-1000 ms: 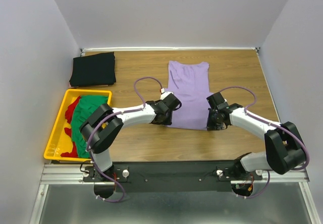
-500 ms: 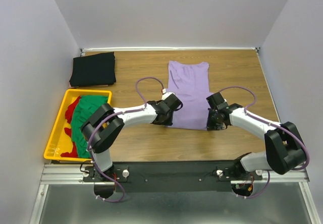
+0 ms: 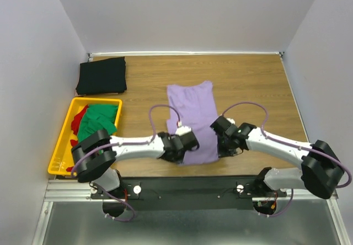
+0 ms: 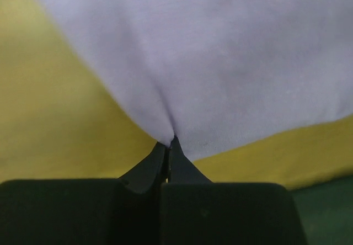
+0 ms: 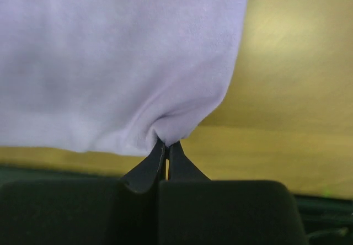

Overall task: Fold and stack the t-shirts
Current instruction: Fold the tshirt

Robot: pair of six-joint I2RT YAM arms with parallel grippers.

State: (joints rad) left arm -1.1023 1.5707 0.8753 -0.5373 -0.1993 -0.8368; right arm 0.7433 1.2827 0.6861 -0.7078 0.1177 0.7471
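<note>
Lavender t-shirt [image 3: 190,112] nearer now; wrist-only pinch in left claw [image 4: 168,143], right claw [image 5: 166,144]

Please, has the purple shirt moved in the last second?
Yes. The purple shirt has slid toward the near edge and leftward, closer to the yellow crate.

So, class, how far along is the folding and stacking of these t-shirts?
Done: the black t-shirt lies folded, far left. In hand: the left gripper and right gripper pinch the lavender t-shirt by its near edge. Left: the green t-shirt and red t-shirt, crumpled in the yellow crate; nothing stacked yet.
</note>
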